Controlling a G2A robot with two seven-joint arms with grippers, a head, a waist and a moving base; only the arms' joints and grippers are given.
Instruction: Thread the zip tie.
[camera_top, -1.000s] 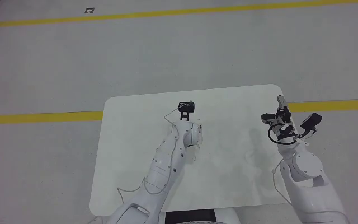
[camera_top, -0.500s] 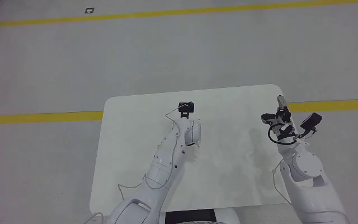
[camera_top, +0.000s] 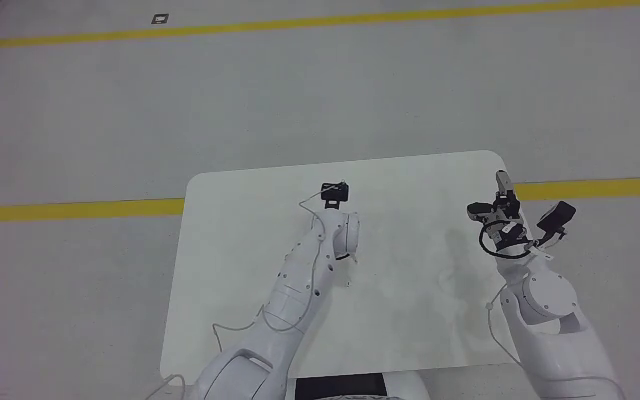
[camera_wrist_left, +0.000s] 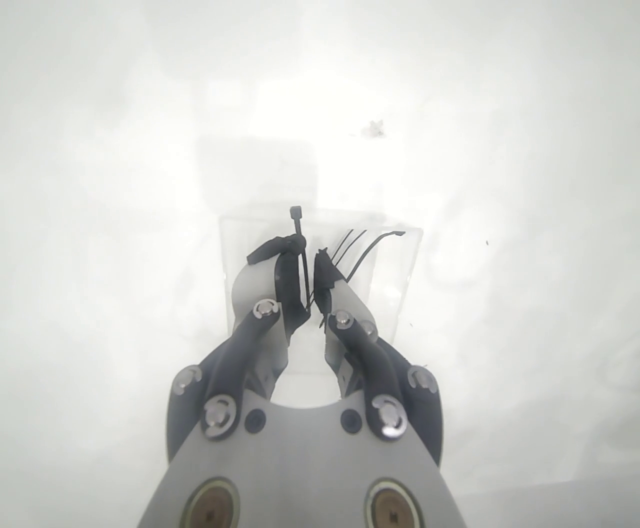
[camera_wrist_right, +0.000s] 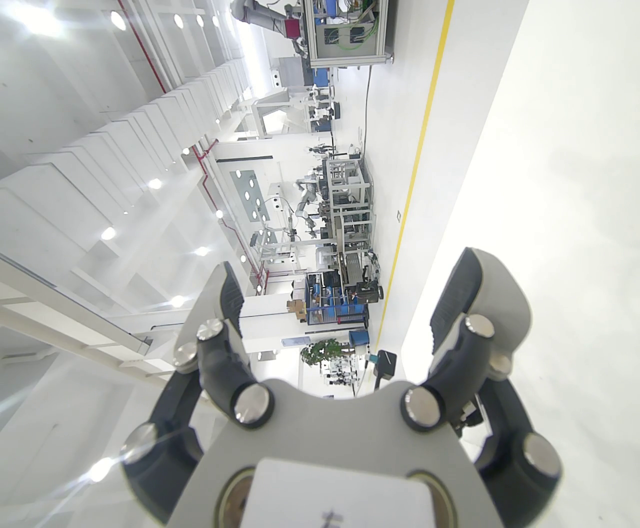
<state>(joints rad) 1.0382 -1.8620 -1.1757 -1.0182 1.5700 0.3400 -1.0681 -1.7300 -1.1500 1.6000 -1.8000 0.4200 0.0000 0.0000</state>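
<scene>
So, left gripper (camera_wrist_left: 307, 260) is closing on one black zip tie (camera_wrist_left: 299, 232), head end sticking up past the grip, right over the clear box (camera_wrist_left: 400, 285) near the far edge of the table (camera_top: 420, 300). Likely risks: a thin strap in a pinch can swivel, so head orientation may be lost before threading; spare ties (camera_wrist_left: 367, 245) sit just beside the one being gripped and could snag and ride out with it; the box looks light and could tip or drag if the gripper catches its wall. The right gripper (camera_wrist_right: 345, 280) is spread wide, holding nothing, well apart at the table's right edge, so catching the tie's free end means a long approach. Tabletop is plain white and glary, with one dark speck (camera_wrist_left: 372, 129). Around it: pale floor (camera_top: 300, 100) with yellow lines (camera_top: 300, 22), equipment racks (camera_wrist_right: 345, 210) in the hall beyond
</scene>
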